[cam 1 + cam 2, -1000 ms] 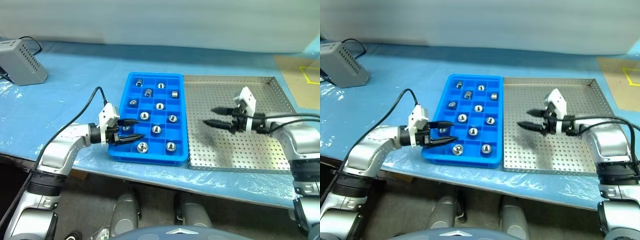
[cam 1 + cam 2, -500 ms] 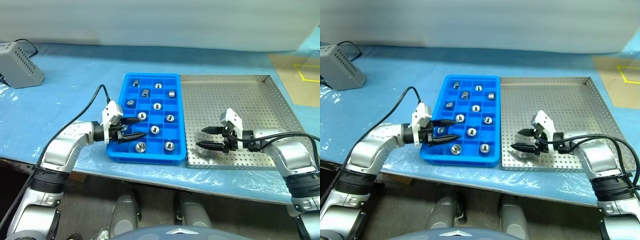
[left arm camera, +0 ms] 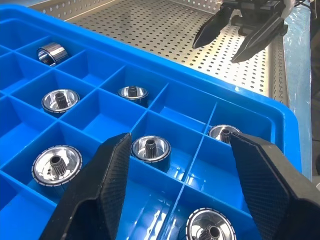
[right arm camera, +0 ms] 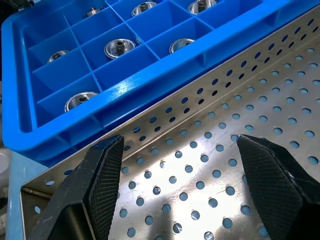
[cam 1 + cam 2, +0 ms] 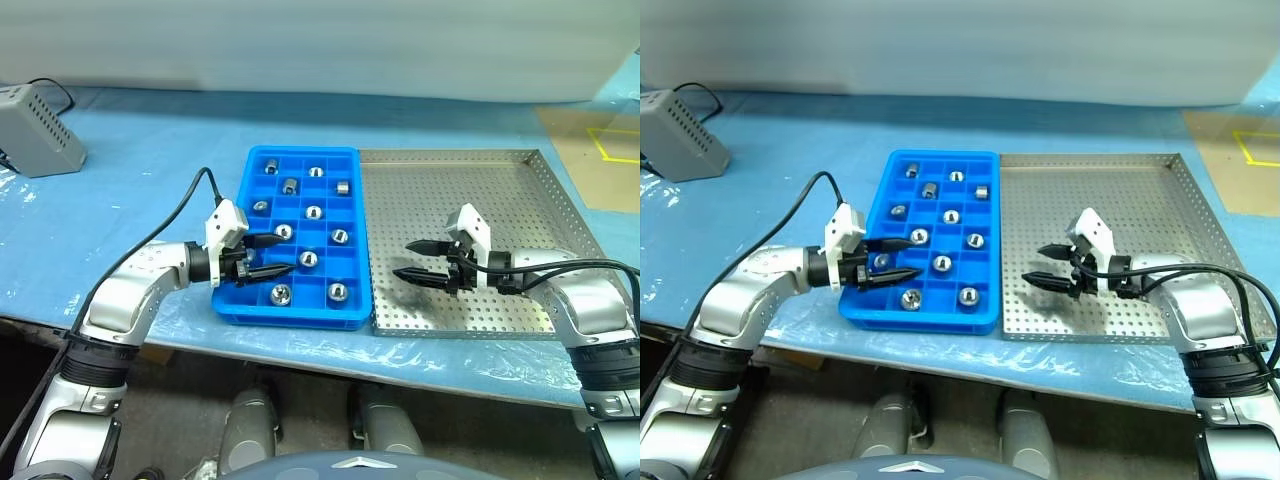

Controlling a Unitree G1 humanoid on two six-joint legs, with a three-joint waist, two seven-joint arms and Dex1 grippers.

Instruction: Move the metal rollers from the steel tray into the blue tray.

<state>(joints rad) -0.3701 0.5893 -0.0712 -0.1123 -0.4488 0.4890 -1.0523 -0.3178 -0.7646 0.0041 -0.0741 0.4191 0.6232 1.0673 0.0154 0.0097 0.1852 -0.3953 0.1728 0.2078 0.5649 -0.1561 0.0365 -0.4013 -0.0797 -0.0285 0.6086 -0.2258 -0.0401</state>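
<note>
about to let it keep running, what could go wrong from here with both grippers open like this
The left gripper hangs open low over the blue tray, so a careless move could knock a seated metal roller out of its cell. The right gripper is open just above the steel tray, beside the blue tray's wall; it might scrape the floor or nudge the tray.

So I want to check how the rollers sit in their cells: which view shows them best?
The left wrist view: the metal rollers appear large, each in its own compartment of the blue tray, most upright but one on its side. The eye views show all of them, but small. The right wrist view catches a few over the tray's wall.
</note>
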